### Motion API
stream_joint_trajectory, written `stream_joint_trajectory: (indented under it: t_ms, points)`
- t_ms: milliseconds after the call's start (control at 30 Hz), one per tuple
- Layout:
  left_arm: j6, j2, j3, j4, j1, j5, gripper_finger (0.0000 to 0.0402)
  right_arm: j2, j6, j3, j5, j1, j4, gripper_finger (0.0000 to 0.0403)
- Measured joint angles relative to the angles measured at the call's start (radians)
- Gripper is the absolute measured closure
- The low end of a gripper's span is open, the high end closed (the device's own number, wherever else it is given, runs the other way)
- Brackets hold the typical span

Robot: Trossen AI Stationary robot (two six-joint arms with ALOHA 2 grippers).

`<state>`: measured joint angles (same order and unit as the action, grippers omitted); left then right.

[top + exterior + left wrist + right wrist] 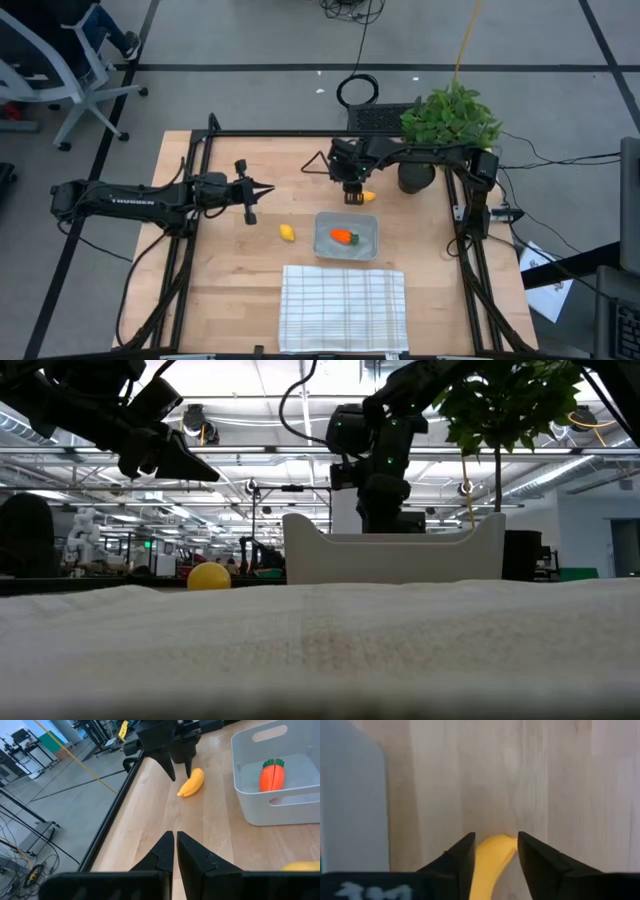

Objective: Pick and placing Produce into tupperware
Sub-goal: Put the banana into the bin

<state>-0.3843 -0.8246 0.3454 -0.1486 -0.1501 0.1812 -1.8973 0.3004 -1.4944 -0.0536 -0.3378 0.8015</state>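
Observation:
The yellow banana [192, 782] lies flat on the wooden table, beyond the tupperware's far edge. My right gripper [495, 836] is open and points down over it, with one finger on each side of the banana [491, 860]. The orange carrot [344, 237] lies inside the translucent tupperware [370, 226]. On the table to the left of the tupperware sits the small round yellow fruit [287, 232]. My left gripper [262, 190] is shut and hovers above the table left of centre, holding nothing. My right gripper comes at the banana from above, pointing down, its two fingers [462, 855] across the banana near one end [198, 772]. Whether the fingers touch it, I cannot tell. The banana lies on the table.
A white checked cloth [343, 305] lies at the near edge, in front of the tupperware. A leafy potted plant [450, 115] stands at the far right corner beside the right arm. A black frame [200, 150] borders the table. Bare wood lies between the left gripper and the cloth.

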Motion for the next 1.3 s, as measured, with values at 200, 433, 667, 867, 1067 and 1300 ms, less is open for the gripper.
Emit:
stream_joint_trajectory:
  t_ms: [200, 433, 667, 867, 1067, 1300]
  points:
    - [0.0, 0.0, 0.0, 0.005, 0.0, 0.0, 0.0376, 0.0, 0.175, 0.0, 0.002, 0.045, 0.0, 0.0234]
    - [0.0, 0.0, 0.0, 0.022, 0.0, 0.0, 0.0376, 0.0, 0.257, 0.0, 0.073, 0.081, 0.014, 0.0234]
    - [0.0, 0.0, 0.0, 0.049, 0.0, -0.001, 0.0376, 0.0, 0.227, 0.0, 0.131, 0.075, 0.075, 0.0234]
    - [-0.001, 0.0, 0.0, 0.049, 0.0, 0.0, 0.0376, 0.0, 0.172, 0.0, 0.13, 0.073, 0.088, 0.0234]
    - [-0.001, 0.0, 0.0, 0.049, 0.0, 0.0, 0.0376, 0.001, 0.13, 0.036, 0.129, 0.071, 0.082, 0.0233]
    - [-0.001, 0.0, 0.0, 0.049, 0.001, -0.001, 0.0376, 0.0, 0.102, 0.113, 0.133, 0.065, 0.0, 0.0233]
